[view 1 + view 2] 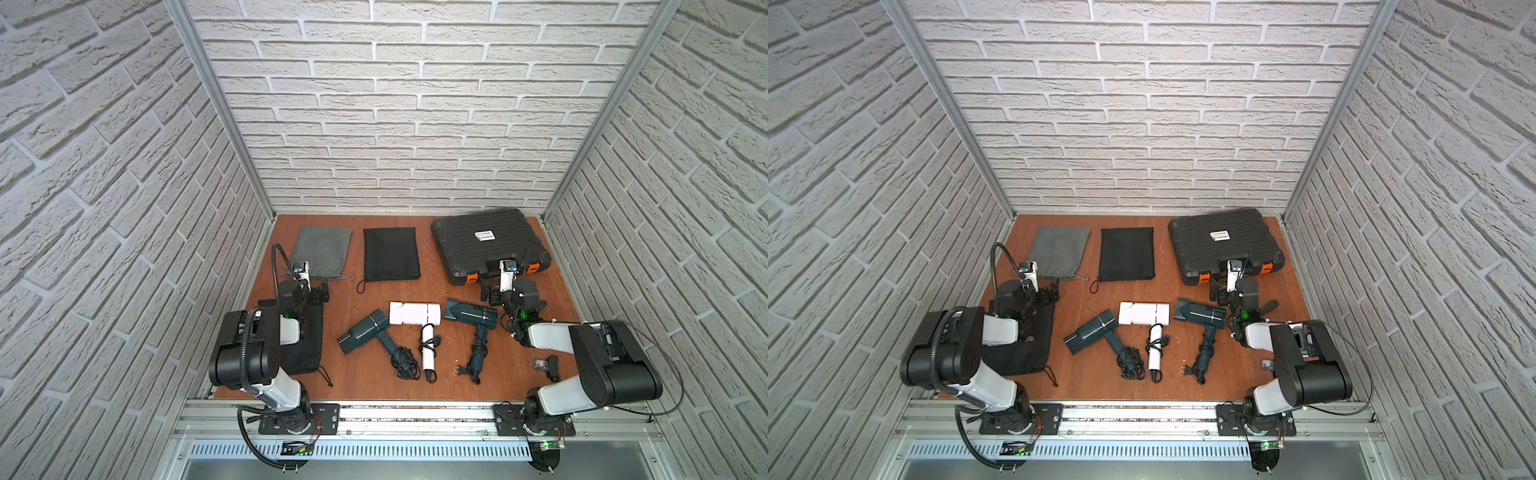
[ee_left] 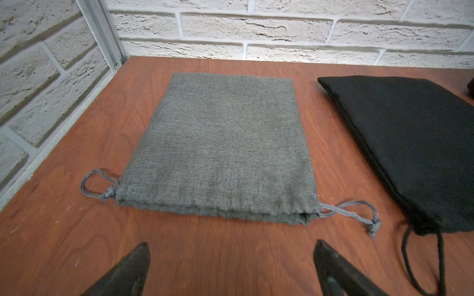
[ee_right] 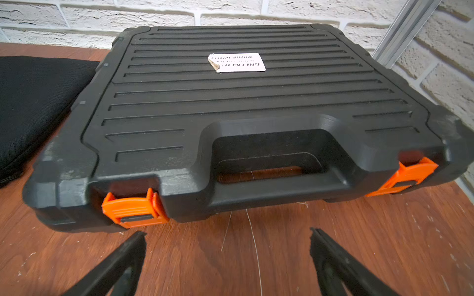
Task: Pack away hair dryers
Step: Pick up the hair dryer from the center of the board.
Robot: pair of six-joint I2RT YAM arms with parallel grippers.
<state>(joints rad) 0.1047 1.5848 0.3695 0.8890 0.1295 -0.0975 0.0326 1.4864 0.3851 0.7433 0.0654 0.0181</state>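
Observation:
Three hair dryers lie in a row mid-table in both top views, cords wound round their handles: a dark teal one [image 1: 365,332] [image 1: 1092,332], a white one [image 1: 415,313] [image 1: 1144,313] and a second teal one [image 1: 471,316] [image 1: 1200,316]. My left gripper [image 1: 319,295] [image 2: 230,244] hovers open and empty to their left, facing a grey pouch [image 2: 218,148]. My right gripper [image 1: 490,294] [image 3: 228,232] is open and empty too, just in front of the black hard case [image 3: 243,115]. Neither wrist view shows a dryer.
The grey pouch [image 1: 322,251] and a black pouch [image 1: 390,253] lie flat at the back. Another black pouch [image 1: 305,349] lies under my left arm. The ribbed case [image 1: 486,245] is closed, with orange latches [image 3: 133,210]. A small black part [image 1: 552,365] sits front right.

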